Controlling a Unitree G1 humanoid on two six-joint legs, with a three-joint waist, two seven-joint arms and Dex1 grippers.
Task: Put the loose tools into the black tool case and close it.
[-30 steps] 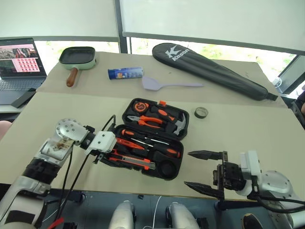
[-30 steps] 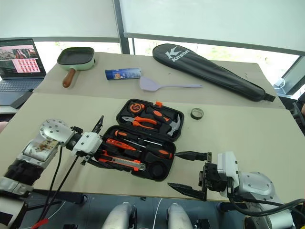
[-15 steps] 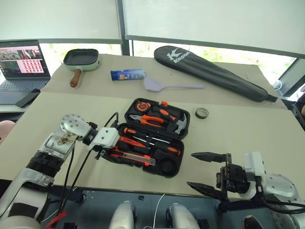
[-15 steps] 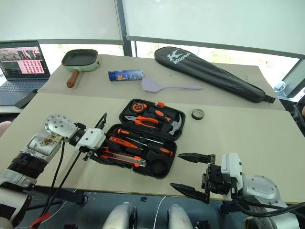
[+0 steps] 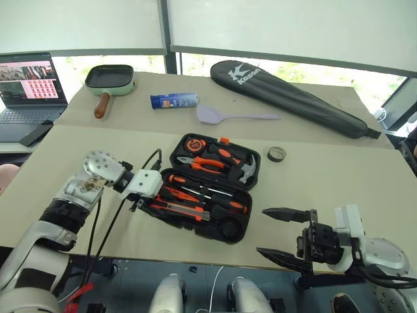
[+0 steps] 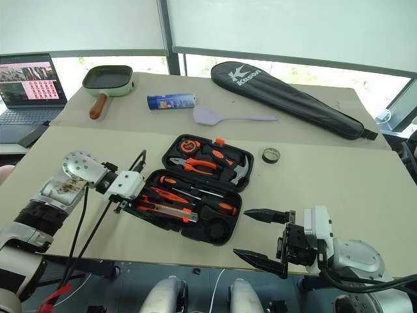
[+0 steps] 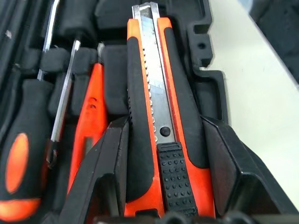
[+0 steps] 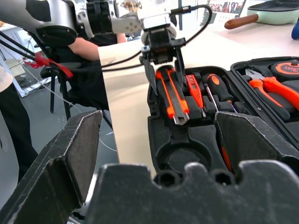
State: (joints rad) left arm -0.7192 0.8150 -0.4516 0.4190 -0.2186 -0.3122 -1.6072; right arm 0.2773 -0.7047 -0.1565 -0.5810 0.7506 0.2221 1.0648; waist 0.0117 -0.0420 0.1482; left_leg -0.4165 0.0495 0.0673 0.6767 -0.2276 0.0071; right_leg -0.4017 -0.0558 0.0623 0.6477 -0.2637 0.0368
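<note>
Silver-grey arms, white wrist blocks, looping black cables, black two-fingered left hand (image 7: pixel 159 186).

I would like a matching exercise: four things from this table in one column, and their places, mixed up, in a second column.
Things:
1. utility knife
2. tape roll
3. lilac spatula
4. green frying pan

Places:
A. on the table, just right of the open tool case
B. far left corner, near the laptop
C. in the case, between the left pincer fingers
D. between the blue can and the racket bag

Pairs: 1-C, 2-A, 3-D, 4-B
</note>
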